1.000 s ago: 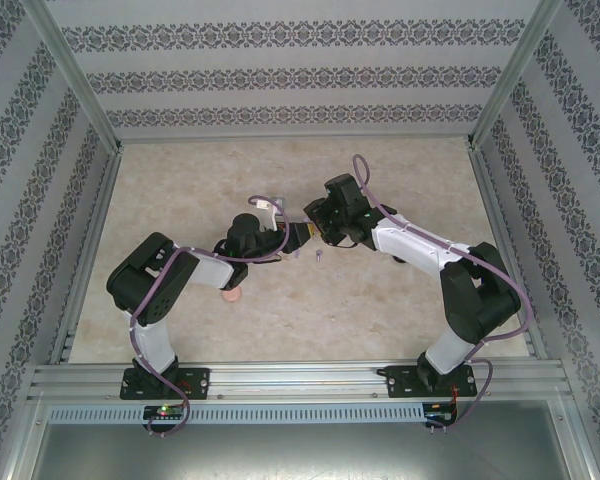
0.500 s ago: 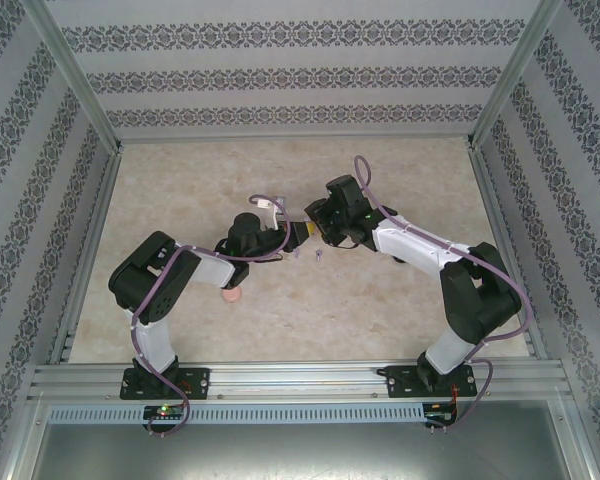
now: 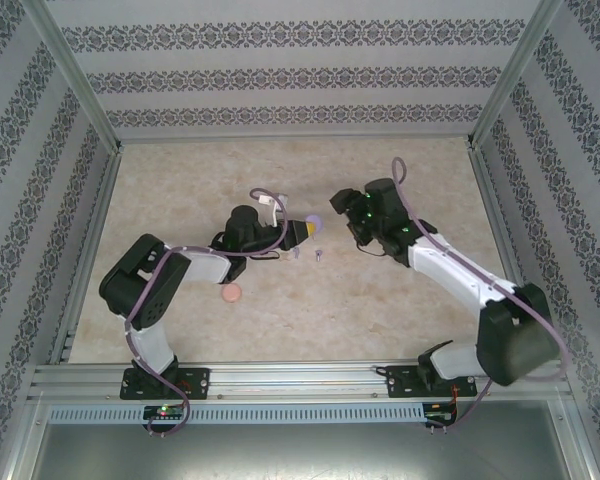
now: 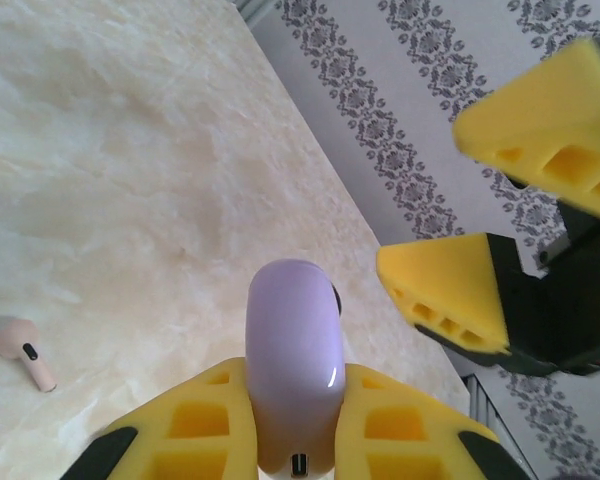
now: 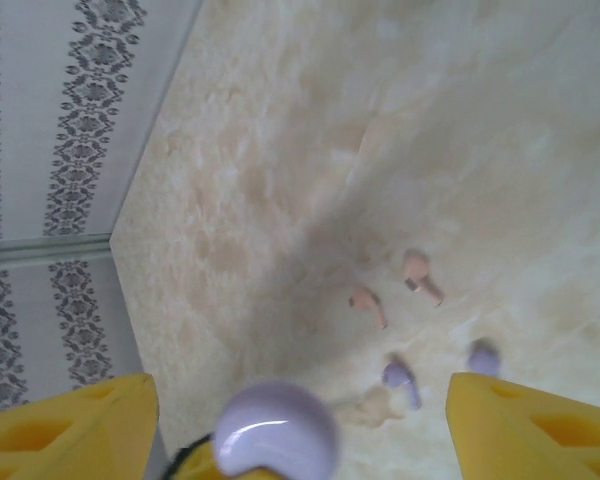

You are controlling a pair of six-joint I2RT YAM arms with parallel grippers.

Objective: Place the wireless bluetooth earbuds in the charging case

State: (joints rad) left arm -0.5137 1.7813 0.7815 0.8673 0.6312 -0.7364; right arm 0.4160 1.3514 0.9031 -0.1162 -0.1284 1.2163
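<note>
Draws the right gripper (image 3: 340, 203) back from the purple charging case (image 4: 292, 350), jaws wide, nothing held. Keeps the left gripper (image 4: 295, 410) clamped on it (lid looks closed). Leaves purple earbuds (image 5: 398, 378) and pink earbuds (image 5: 420, 275) loose on the table (image 3: 380, 300), none inserted yet.

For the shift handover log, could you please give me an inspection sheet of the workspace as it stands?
Surface: pale marbled table, no spills seen.
Job's things: purple charging case held above the table; two pink earbuds and two purple earbuds loose on the table.
Clutter: pink round disc beside the left arm.
Grippers: left gripper shut on the case; right gripper open, facing it, apart.
Cables: purple cables looped along both arms.
Surroundings: patterned walls, aluminium frame.
</note>
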